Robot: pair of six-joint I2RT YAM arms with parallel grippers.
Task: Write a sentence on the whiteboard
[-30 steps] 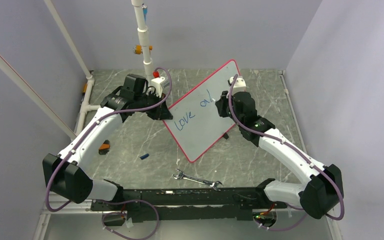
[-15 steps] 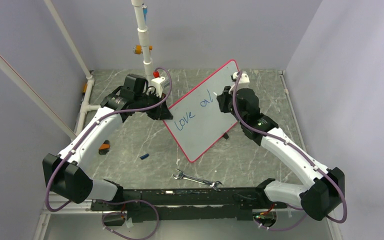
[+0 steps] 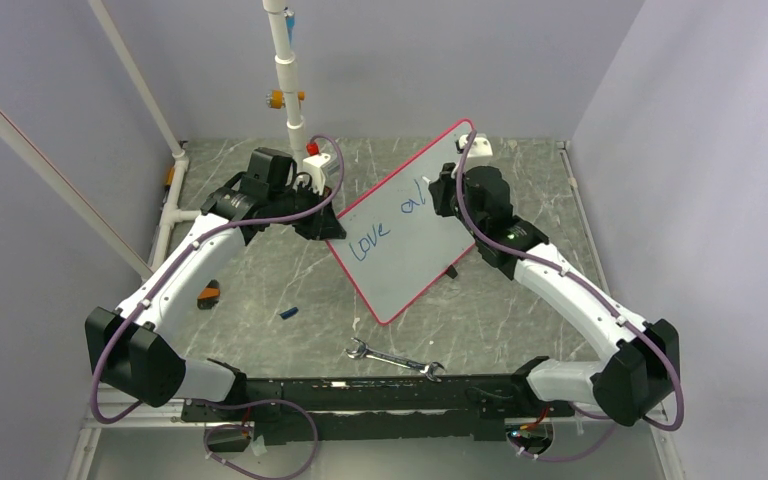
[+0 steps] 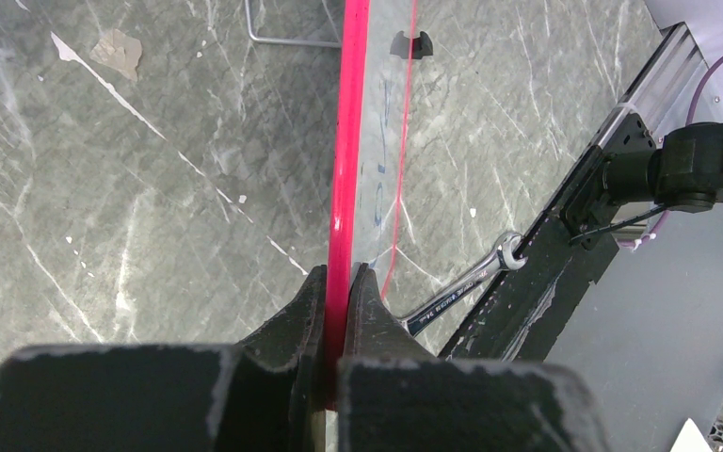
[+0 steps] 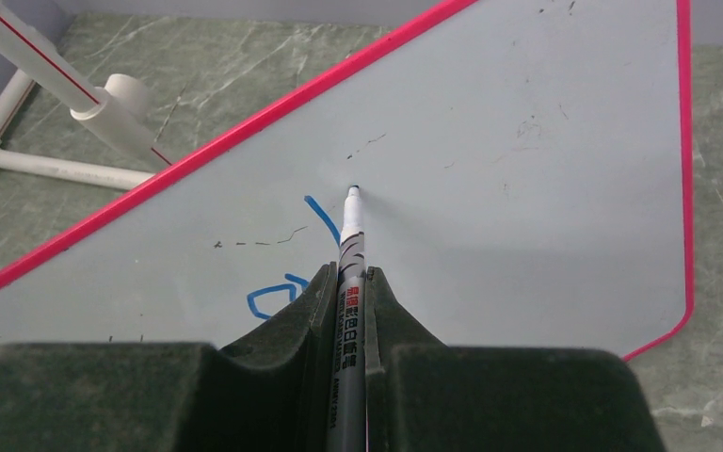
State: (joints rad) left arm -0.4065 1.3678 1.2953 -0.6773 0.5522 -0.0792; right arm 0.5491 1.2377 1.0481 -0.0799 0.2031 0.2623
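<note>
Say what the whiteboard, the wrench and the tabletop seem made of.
Whiteboard: smooth white face, likely coated board or plastic, with a red-pink plastic-looking rim. Wrench: probably steel, silvery and shiny. Tabletop: grey marble pattern with white veins; stone or printed laminate, cannot tell.

Glossy smooth whiteboard (image 5: 527,141), marbled grey matt table (image 4: 104,188), shiny metal wrench (image 3: 392,359), white plastic pipes (image 3: 287,85), plastic marker (image 5: 351,282)
</note>
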